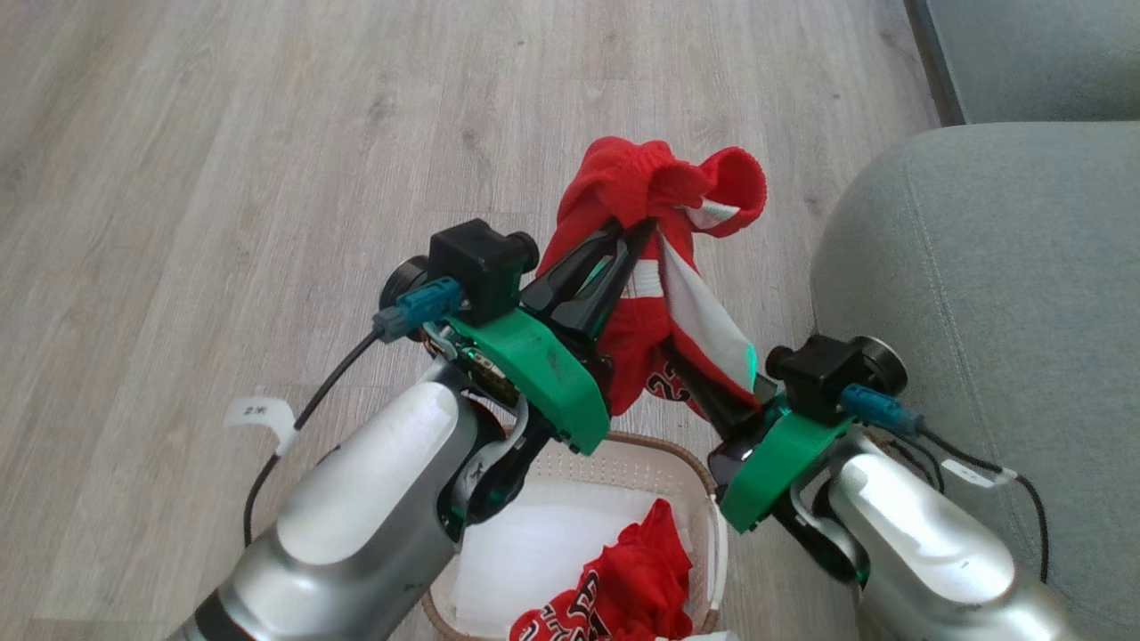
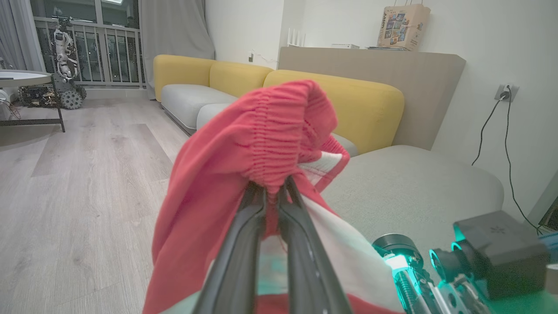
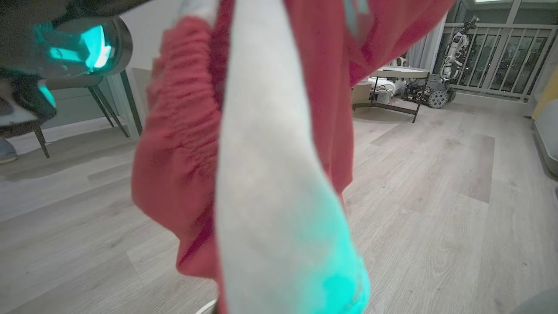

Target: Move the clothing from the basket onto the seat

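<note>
While your left fingers (image 2: 239,253) are clenched on the gathered waistband of the striped garment (image 1: 623,178), you have that piece hoisted clear above the basket (image 1: 663,450). Its lower half hangs down toward the rim, with the bare floor (image 1: 267,133) beyond it. Your right fingers (image 1: 717,405) reach up into the hanging cloth beneath the white stripe. The fabric drapes over their tips, so I cannot tell whether they have clamped on it or stand apart. The lettered garment (image 1: 637,579) lies crumpled on the white lining at the right side of the basket, with neither arm on it. The seat (image 1: 997,267) sits to your right, near the basket and apart from the lifted cloth.

I judge you are in the carry step for the first piece: it is lifted out but not yet over the cushion. Your next move calls for closing the right fingers on the cloth and opening the left ones, before swinging both arms, or turning at the waist, to the right until the bundle hangs over the broad top of the seat rather than its rounded edge. Keep it high enough that the trailing hem clears the basket rim and does not snag it. Then lower and let go, so the cloth lands well in from the edge and cannot slide to the floor. After that, the lettered garment is yours to fetch
</note>
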{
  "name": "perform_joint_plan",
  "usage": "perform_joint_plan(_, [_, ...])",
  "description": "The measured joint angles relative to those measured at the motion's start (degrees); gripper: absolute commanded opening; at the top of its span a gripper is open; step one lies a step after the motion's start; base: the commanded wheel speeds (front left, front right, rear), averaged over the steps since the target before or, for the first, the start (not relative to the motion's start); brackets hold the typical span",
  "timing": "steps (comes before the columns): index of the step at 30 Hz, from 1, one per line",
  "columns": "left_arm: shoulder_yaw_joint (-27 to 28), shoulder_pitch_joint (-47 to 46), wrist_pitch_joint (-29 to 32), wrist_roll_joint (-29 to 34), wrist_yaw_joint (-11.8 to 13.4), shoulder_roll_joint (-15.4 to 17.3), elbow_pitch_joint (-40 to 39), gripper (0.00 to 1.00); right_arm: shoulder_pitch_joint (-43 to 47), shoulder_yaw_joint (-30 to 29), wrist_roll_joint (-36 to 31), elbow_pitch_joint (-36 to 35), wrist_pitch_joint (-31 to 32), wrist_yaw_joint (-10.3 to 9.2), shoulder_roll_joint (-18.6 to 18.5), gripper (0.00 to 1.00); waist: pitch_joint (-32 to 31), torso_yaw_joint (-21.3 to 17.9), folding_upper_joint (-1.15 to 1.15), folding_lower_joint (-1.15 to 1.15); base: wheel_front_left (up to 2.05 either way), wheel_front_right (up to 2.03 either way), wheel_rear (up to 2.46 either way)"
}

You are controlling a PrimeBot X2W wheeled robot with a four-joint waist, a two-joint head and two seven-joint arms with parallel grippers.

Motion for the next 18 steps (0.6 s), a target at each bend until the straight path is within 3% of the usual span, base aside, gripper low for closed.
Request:
perform_joint_plan(15, [0.1,2.9,-1.1,-1.1,0.6,0.6,1.2,0.00,3.1,-9.0,-1.1,-5.2,0.0,0.00,-0.7,0.00,-0.3,-2.0,0.00,0.00,0.00,0.00,0.00])
perform_joint_plan(16, [0.0,3.1,-1.2,-1.1,0.7,0.6,1.3,0.07,3.6,-9.7,-1.1,-5.7,0.0,0.00,-0.9,0.00,-0.3,-2.1,0.00,0.00,0.00,0.00,0.00])
perform_joint_plan(17, [0.0,3.2,-1.6,-1.1,0.9,0.6,1.3,0.29,4.0,-10.4,-1.1,-6.1,0.0,0.00,-1.0,0.00,-0.3,-2.3,0.00,0.00,0.00,0.00,0.00])
perform_joint_plan(18, [0.0,3.3,-1.6,-1.1,1.0,0.5,1.3,0.42,4.4,-11.2,-1.4,-6.6,0.0,0.00,-1.2,0.00,-0.3,-2.4,0.00,0.00,0.00,0.00,0.00])
